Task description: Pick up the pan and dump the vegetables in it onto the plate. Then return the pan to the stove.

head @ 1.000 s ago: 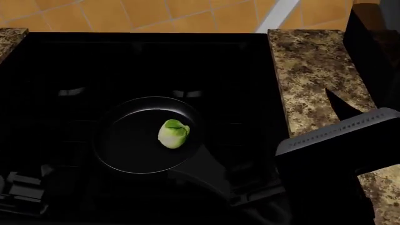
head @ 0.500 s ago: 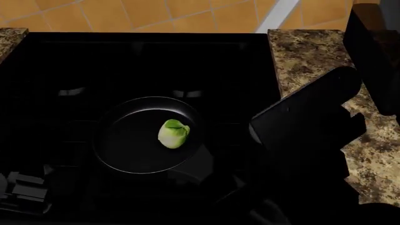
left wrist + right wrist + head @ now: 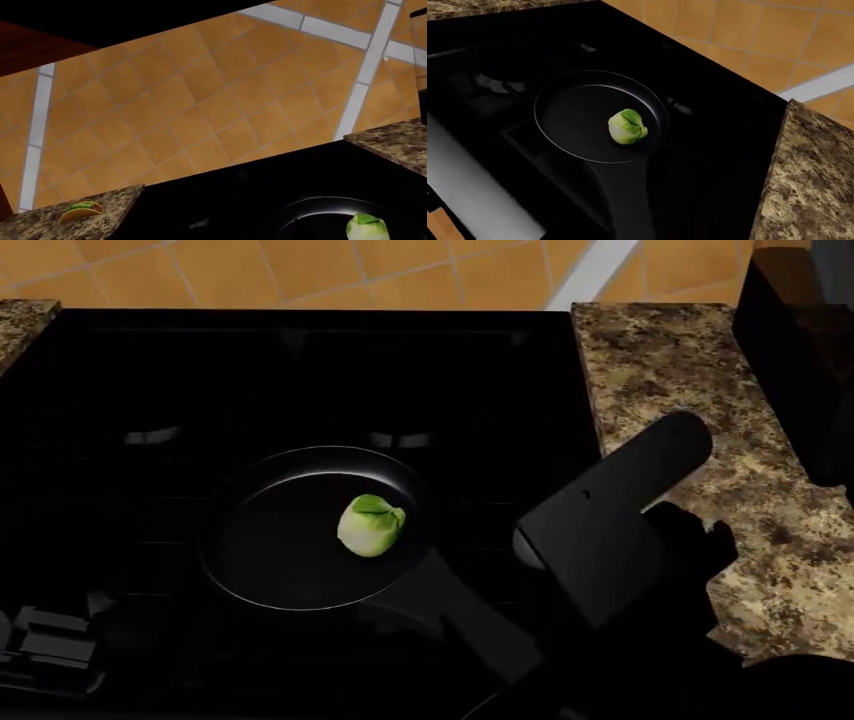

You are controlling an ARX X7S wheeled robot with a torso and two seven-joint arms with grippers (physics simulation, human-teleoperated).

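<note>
Jaws unseen; no legible writing.

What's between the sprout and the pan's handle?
Only bare pan floor: in the right wrist view the sprout sits alone in the pan, short of the handle.

Pan handle end hidden under right arm in head view, cropped in right wrist view. Both pincers unseen; state indeterminate.
</note>
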